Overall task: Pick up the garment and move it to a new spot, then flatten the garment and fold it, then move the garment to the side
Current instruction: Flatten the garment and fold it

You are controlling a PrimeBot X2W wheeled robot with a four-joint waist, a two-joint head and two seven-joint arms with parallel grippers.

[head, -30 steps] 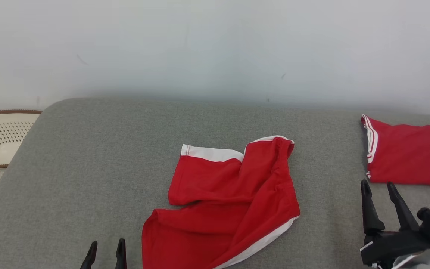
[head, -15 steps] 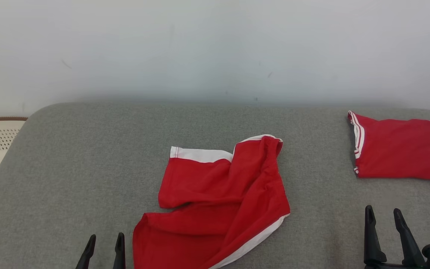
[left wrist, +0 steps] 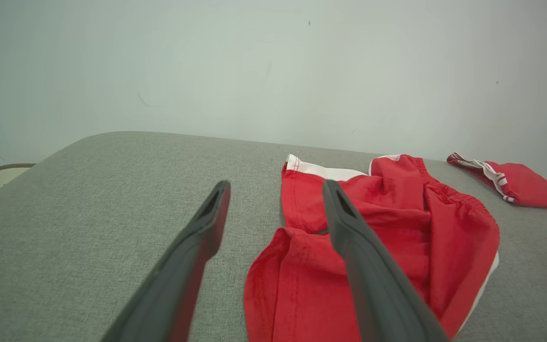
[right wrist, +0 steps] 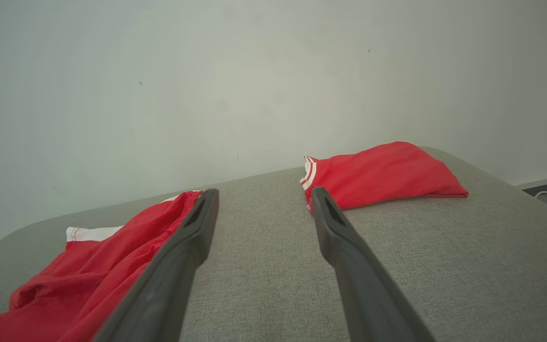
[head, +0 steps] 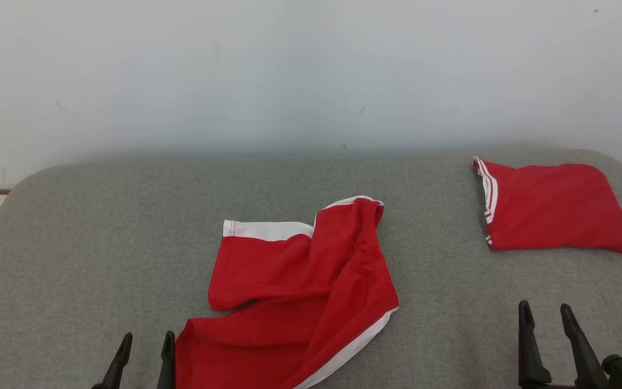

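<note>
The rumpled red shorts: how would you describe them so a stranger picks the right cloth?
Start at the wide grey padded table against the pale wall. Near the middle of its front part lie the rumpled red shorts, loose and creased, with broad white bands at the edges. The other red garment, far right, is folded into a neat packet with thin white stripes.
</note>
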